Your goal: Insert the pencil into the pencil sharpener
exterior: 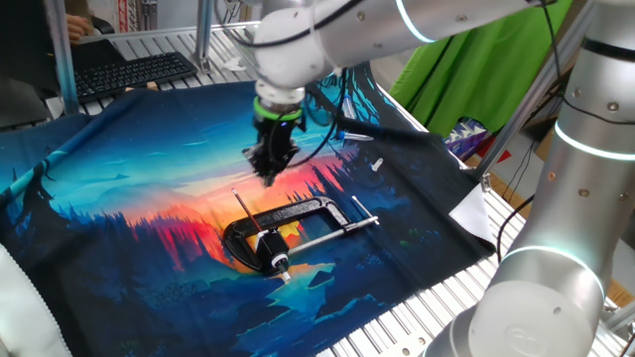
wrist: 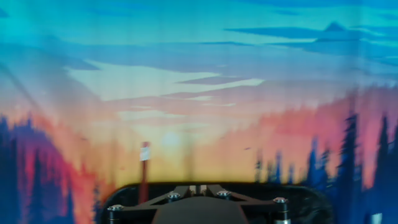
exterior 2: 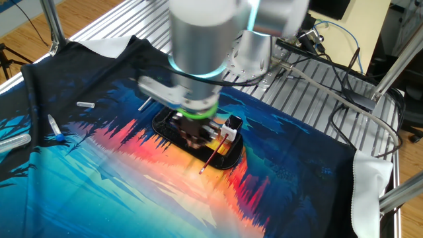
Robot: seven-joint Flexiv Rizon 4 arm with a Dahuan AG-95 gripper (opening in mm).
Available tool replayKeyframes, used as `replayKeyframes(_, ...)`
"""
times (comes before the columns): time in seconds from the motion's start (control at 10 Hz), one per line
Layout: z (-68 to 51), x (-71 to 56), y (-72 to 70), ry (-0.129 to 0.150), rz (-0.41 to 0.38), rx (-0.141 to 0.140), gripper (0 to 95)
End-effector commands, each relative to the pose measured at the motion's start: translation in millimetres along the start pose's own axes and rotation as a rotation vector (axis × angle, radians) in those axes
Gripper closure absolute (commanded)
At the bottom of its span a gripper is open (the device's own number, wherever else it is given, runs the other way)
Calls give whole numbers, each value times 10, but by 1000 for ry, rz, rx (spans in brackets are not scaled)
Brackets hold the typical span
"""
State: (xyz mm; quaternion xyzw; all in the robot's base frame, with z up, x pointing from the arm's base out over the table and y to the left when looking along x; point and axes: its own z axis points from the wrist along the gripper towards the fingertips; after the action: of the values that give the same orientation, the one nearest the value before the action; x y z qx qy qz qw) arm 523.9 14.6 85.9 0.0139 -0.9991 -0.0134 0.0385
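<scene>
One end of the pencil (exterior: 251,220) appears seated in the pencil sharpener (exterior: 272,241), insertion seemingly done; gripper (exterior: 268,173) hovers above, holding nothing, opening indeterminate

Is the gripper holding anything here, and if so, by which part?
Nothing. The gripper hangs above the cloth, apart from the pencil, which leans out of the pencil sharpener.

Gripper (exterior: 269,171): above the pencil (exterior: 246,212), apart from it.
Pencil: tilted, lower end in the pencil sharpener (exterior: 270,241).
Sharpener: inside the C-clamp (exterior: 298,224).
</scene>
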Motion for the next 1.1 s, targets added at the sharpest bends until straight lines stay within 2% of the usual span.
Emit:
replayKeyframes(0.1, -19, -1, -91, 9, -14, 2, 950)
replayKeyframes(0.5, -108, 56, -185, 9, -21, 5, 950)
replayKeyframes(0.7, -124, 68, -195, 10, -54, 7, 950)
replayKeyframes(1.1, -149, 87, -211, 11, -69, 2, 950)
